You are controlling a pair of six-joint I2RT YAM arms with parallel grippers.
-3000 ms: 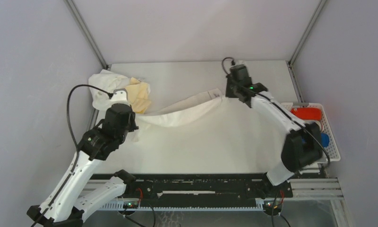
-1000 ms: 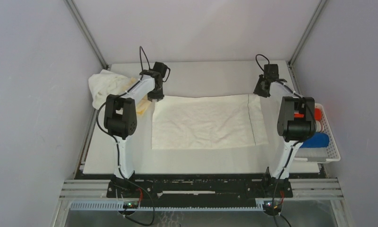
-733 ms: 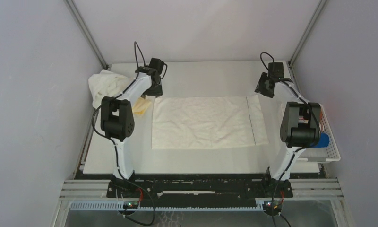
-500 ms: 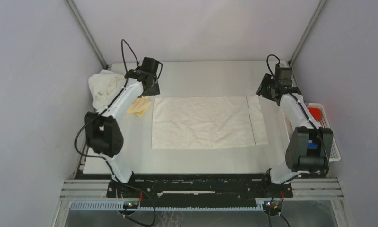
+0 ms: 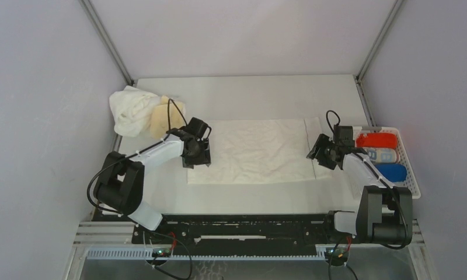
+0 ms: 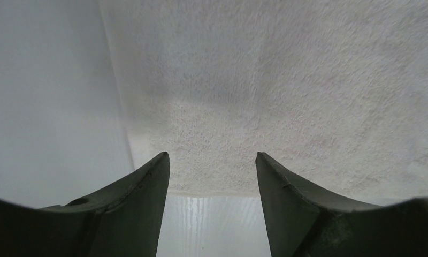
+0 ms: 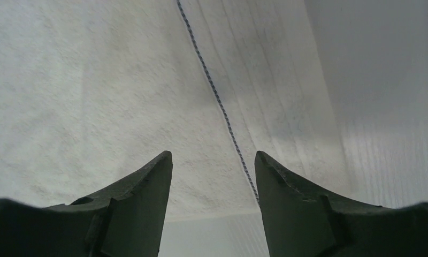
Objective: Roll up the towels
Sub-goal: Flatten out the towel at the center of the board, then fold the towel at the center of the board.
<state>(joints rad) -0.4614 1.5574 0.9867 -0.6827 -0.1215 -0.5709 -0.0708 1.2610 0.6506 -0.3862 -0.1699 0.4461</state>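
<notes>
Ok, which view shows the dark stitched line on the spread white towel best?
Right wrist: the stitched line runs close and sharp down the white towel to its near edge. Top external shows it only as a thin faint line, beside the right hand. Left wrist shows plain terry, no line.

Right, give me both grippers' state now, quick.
Left gripper: open, empty, over the near left corner of the flat white terry towel.
Right gripper: open, empty, over that towel's near right corner.

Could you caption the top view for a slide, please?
Left gripper and right gripper hover open over the flat white towel.
</notes>
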